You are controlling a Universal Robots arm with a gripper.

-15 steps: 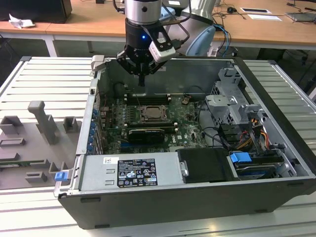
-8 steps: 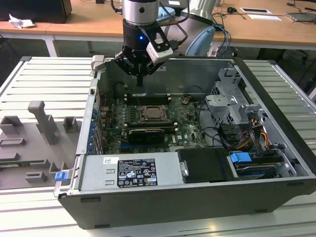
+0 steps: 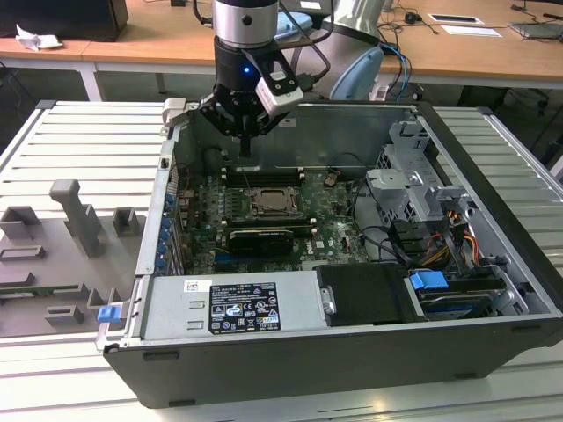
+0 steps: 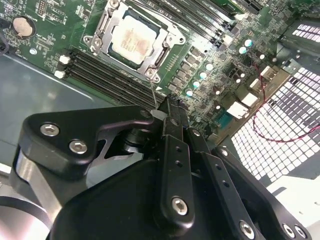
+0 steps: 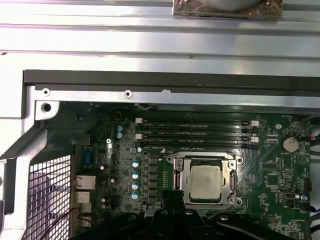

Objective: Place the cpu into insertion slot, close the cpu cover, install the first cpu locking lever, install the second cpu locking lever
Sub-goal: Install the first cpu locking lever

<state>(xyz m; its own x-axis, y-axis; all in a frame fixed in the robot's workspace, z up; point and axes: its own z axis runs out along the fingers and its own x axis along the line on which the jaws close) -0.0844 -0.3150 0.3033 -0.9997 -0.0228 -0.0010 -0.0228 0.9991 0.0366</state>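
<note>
In the exterior view the pincer (image 3: pixel 246 145) hangs in the upper middle of the frame, pressed together and empty, above the open computer case (image 3: pixel 352 290). The cpu (image 3: pixel 268 201) lies below it at mid-frame, seated in the insertion slot (image 4: pixel 100 30) with the cpu cover (image 4: pixel 167 42) closed around it.

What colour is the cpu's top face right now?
Pale silver-beige metal; the cpu shows best in the second wrist view, seated under the cpu cover.

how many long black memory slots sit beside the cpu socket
About 8 memory slots, side by side in two banks along opposite edges of the insertion slot, where the cpu sits; others may be hidden.
</note>
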